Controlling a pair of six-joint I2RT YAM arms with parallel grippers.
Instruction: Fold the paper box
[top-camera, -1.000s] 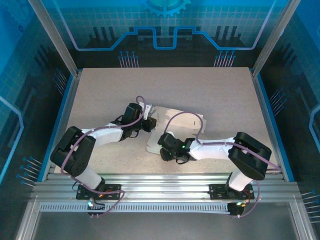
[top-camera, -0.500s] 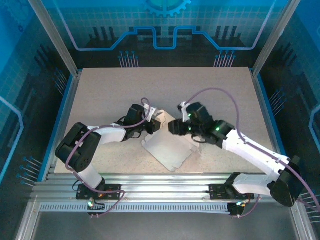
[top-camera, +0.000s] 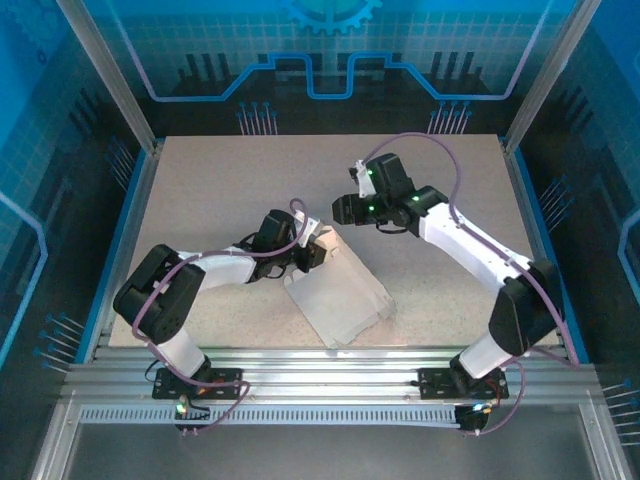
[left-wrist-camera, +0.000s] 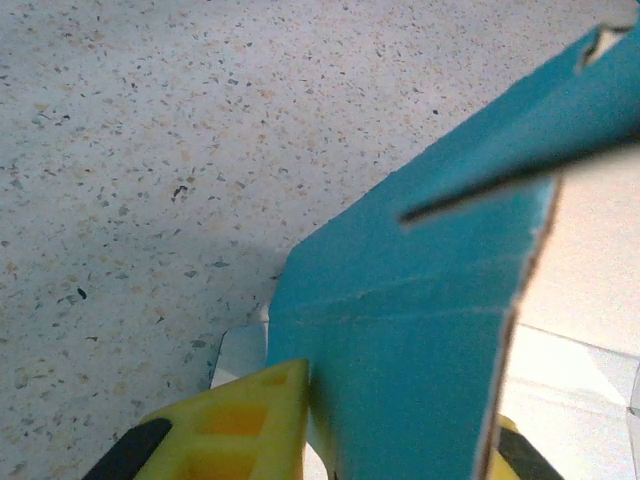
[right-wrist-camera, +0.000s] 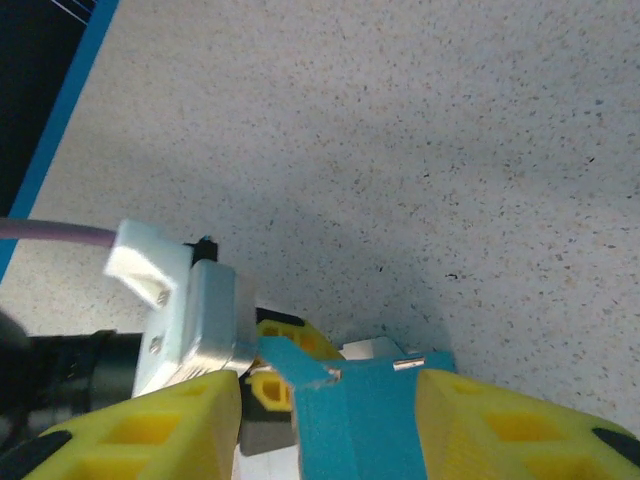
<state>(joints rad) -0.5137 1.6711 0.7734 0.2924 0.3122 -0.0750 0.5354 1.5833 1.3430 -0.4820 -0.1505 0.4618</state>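
Overhead, the left arm (top-camera: 215, 268) overlaps the paper box (top-camera: 340, 295) on speckled table (top-camera: 200, 190).

This was a robotics lab test cell, not a home or a shop. A speckled surface (top-camera: 420, 190) sat inside a frame of slotted aluminium rails (top-camera: 330, 362) and slanted posts (top-camera: 103, 70). It was walled by blue panels (top-camera: 420, 50) printed with grids, a gear and circuit-like lines. A white left arm (top-camera: 215, 268) and right arm (top-camera: 470, 250), trailing purple cables (top-camera: 415, 138), were bolted to the near rails.
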